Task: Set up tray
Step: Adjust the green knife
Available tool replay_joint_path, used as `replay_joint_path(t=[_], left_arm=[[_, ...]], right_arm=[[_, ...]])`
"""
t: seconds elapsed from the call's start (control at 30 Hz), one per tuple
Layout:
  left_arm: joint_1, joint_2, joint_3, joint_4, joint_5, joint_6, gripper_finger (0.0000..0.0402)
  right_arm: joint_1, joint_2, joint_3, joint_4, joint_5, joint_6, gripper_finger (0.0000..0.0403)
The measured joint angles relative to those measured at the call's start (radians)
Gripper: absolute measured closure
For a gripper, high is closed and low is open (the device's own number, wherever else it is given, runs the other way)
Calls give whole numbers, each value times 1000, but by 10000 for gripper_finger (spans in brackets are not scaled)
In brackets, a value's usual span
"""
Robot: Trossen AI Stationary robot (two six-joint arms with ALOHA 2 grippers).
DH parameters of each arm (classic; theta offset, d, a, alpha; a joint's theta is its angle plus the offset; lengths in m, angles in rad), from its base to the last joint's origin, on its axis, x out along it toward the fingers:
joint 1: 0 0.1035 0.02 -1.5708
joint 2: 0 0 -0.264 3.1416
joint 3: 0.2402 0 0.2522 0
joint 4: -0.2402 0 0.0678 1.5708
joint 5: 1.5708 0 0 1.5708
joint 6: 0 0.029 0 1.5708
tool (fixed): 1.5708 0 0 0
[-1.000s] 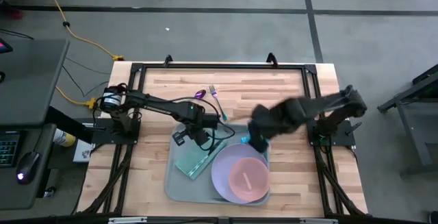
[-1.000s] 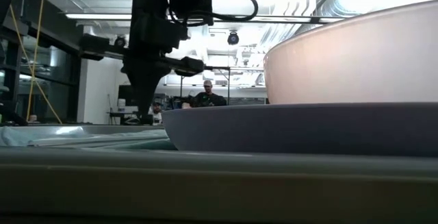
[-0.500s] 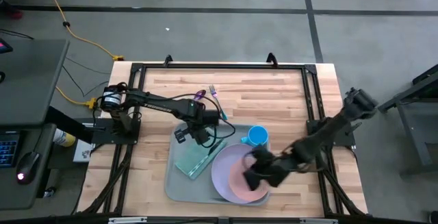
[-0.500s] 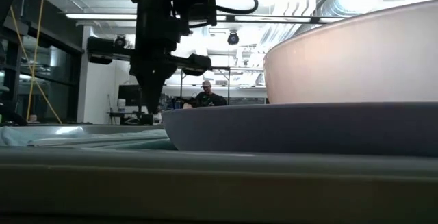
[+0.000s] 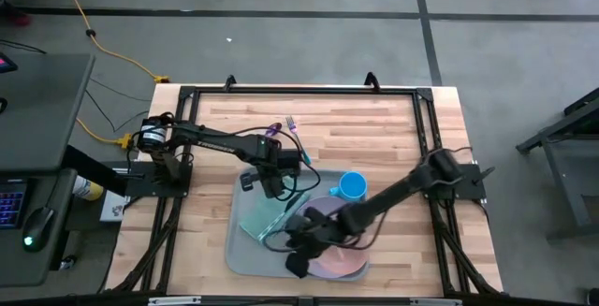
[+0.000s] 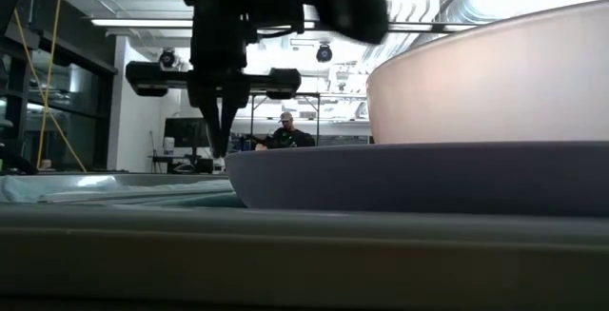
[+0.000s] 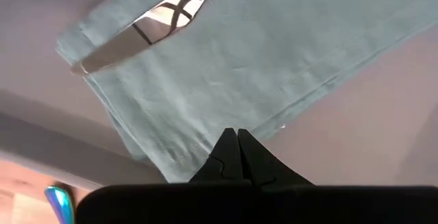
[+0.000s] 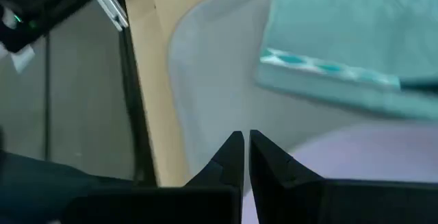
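The tray (image 5: 245, 250) lies at the table's (image 5: 393, 138) near edge, long axis across it. Both tools are clenched over the tray: left tool (image 5: 271, 186) at its far rim, right tool (image 5: 298, 261) at its near middle.

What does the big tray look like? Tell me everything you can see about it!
The tray is big, pale grey-green and looks like smooth plastic, with rounded corners and a raised rim. It lies flat on the wooden table, near the front edge. Inside it sit a folded teal cloth napkin and a round lavender plate holding a pink bowl. A blue cup stands at its far right corner. The left tool, shut, hovers over the napkin; the right tool, also shut, is well above the tray's front.
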Motion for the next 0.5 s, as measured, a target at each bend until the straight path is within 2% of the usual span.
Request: replay_joint_path(t=[0.17, 0.37, 0.5], left_arm=[[0, 0, 0, 23, -3, 36, 394], [0, 0, 0, 72, -4, 51, 394], [0, 0, 0, 112, -5, 51, 394]], right_arm=[[-47, 57, 73, 39, -91, -135, 403], [-96, 62, 21, 69, -177, -203, 403], [-130, 62, -17, 116, -186, -214, 403]])
